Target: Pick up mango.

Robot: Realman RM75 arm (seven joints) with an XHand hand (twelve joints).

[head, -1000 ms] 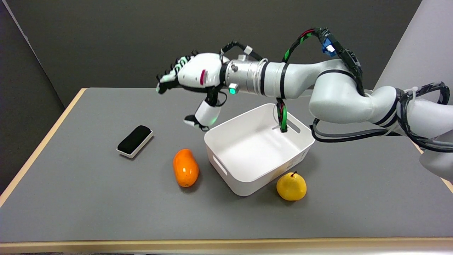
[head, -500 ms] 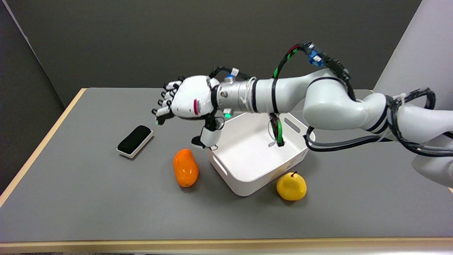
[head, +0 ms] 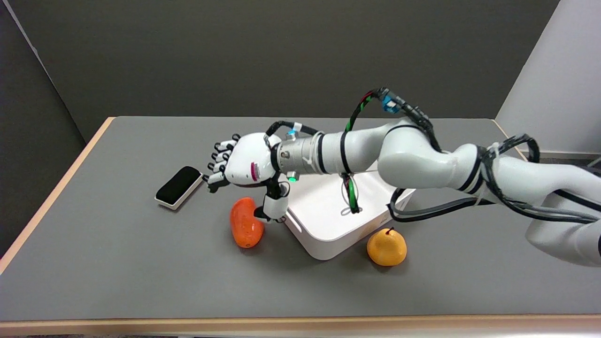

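Note:
The mango (head: 245,230), an orange oblong fruit, lies on the grey table just left of the white bin. My right hand (head: 242,166) hovers palm-down just above its far end, fingers spread toward the left. The thumb (head: 273,206) hangs down beside the mango's right side, close to or touching it. Nothing is held in the hand. The arm stretches in from the right across the bin.
A white bin (head: 328,234) stands right of the mango, partly hidden under my forearm. A yellow pear-like fruit (head: 386,247) sits at its front right corner. A black-topped eraser block (head: 178,186) lies left of the hand. The table's wooden edge (head: 51,192) runs along the left.
My right hand has come down, mostly straight, to just over the mango. The thumb now reaches down next to the fruit.

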